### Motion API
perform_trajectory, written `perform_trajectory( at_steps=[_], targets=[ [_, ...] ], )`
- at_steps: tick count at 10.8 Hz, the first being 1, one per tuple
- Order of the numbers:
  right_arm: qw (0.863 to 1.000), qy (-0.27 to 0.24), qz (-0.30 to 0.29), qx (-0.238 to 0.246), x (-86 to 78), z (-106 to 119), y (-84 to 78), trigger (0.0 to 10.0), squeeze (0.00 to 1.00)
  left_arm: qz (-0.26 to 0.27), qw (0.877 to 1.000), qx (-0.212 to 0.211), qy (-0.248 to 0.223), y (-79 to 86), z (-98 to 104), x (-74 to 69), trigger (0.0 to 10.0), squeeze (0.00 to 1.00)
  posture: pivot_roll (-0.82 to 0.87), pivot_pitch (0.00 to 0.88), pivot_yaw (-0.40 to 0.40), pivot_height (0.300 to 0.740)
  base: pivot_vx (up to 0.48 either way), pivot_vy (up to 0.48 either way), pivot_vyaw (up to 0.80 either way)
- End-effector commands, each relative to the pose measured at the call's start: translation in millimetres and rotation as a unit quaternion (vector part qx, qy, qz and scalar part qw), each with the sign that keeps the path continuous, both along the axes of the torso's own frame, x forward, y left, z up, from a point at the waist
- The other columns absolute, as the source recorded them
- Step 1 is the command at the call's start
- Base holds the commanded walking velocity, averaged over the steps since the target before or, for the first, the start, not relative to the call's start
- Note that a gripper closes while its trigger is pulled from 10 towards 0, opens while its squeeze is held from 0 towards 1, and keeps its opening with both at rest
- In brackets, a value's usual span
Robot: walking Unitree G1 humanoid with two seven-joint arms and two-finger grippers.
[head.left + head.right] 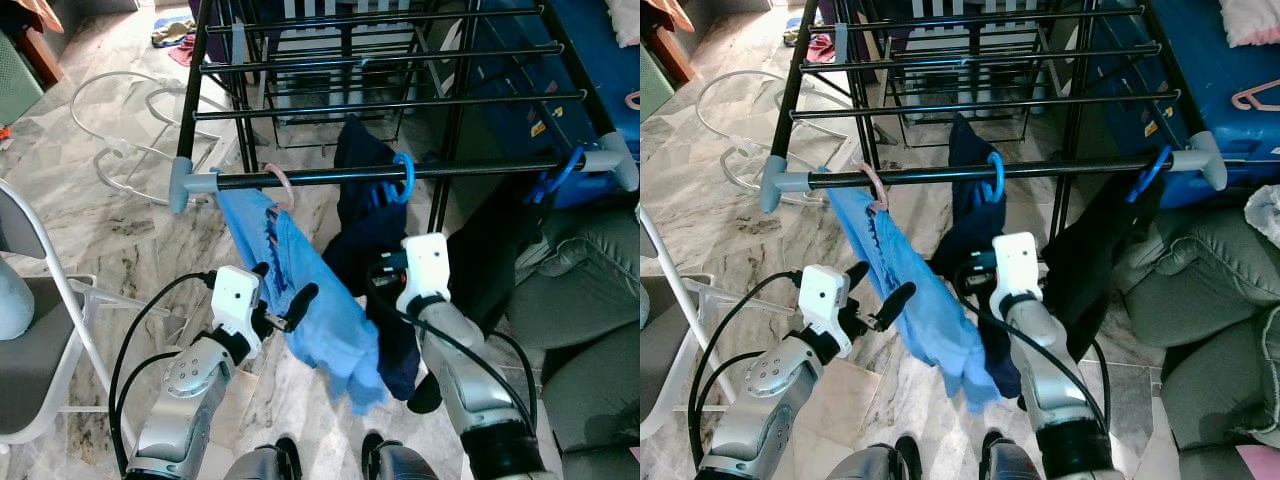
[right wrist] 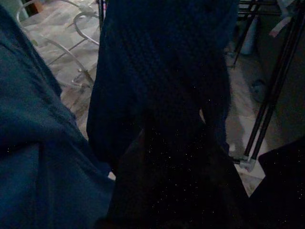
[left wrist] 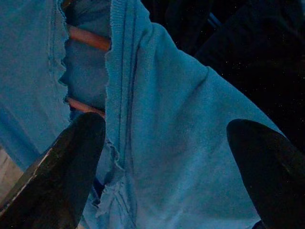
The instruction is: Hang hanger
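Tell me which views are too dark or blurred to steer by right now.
Left and right eye views: bright, sharp on the drying rack. Left wrist view: dim, blue-tinted, light blue garment readable, fingertips soft. Right wrist view: very dark, dark navy garment barely legible.

three hangers [image 1: 402,178] and three garments [image 1: 310,300] on one rack [image 1: 400,172].

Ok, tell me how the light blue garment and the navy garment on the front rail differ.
The light blue garment hangs from a pink hanger; the navy garment from a blue hanger. The light blue one is nearer the rail's left end, the navy nearer mid-rail. Both hang on the drying rack's front rail.
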State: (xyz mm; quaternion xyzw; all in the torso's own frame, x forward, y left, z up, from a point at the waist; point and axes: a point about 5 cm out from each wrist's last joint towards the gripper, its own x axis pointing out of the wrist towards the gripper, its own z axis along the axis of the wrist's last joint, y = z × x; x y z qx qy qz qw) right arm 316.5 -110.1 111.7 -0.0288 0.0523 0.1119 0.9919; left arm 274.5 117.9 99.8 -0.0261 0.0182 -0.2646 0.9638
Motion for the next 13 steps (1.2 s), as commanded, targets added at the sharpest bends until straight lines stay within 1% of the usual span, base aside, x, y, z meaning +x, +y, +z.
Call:
perform_trajectory(
  at_steps=[1,2,3,5,6,8,9,10,13],
  targets=[
    [0.999,0.052,-0.003,-0.007,-9.1,-23.4,-1.1,10.0,0.00,-0.001,1.000,0.011,0.014,1.8,-6.5,-3.2,10.0,0.00,-0.06,0.236,0.074,0.740,0.000,0.000,0.00],
    [0.998,0.058,-0.008,-0.003,-11.8,-27.9,-3.3,10.0,0.10,-0.002,1.000,0.012,0.015,1.7,-6.7,-2.7,10.0,0.00,-0.06,0.236,0.075,0.740,0.000,0.000,0.00],
    [0.998,0.062,-0.011,0.002,-13.3,-30.4,-4.3,10.0,1.00,-0.002,1.000,0.012,0.015,1.7,-6.7,-2.2,10.0,0.00,-0.06,0.235,0.077,0.740,0.000,0.000,0.00],
    [0.998,0.056,-0.022,0.001,-14.0,-30.8,-8.0,10.0,1.00,-0.002,1.000,0.013,0.015,1.6,-6.9,-1.3,10.0,0.00,-0.06,0.232,0.079,0.740,0.000,0.000,0.00],
    [0.999,0.032,-0.023,0.002,-13.3,-23.8,-10.1,10.0,1.00,-0.001,1.000,0.013,0.016,1.8,-7.0,-0.9,10.0,0.00,-0.06,0.231,0.080,0.740,0.000,0.000,0.00],
    [0.999,-0.023,-0.049,-0.004,-17.1,-10.9,-19.1,10.0,1.00,-0.001,1.000,0.014,0.017,2.1,-8.0,-0.9,10.0,0.00,-0.06,0.232,0.081,0.740,0.000,0.000,0.00],
    [0.998,-0.041,-0.056,-0.001,-22.7,-7.1,-20.6,10.0,1.00,-0.001,1.000,0.014,0.017,2.2,-8.3,-0.5,10.0,0.00,-0.07,0.230,0.082,0.740,0.000,0.000,0.00],
    [0.996,-0.065,-0.054,-0.009,-30.1,-3.0,-20.5,10.0,1.00,-0.003,1.000,0.014,0.017,1.8,-8.3,0.8,10.0,0.00,-0.07,0.228,0.084,0.740,0.000,0.000,0.00],
    [0.990,-0.114,-0.081,-0.011,-45.4,11.9,-32.7,10.0,1.00,0.006,0.999,0.034,0.024,1.6,-11.8,5.4,10.0,0.00,-0.09,0.223,0.091,0.740,0.000,0.000,0.00]
  ],
)
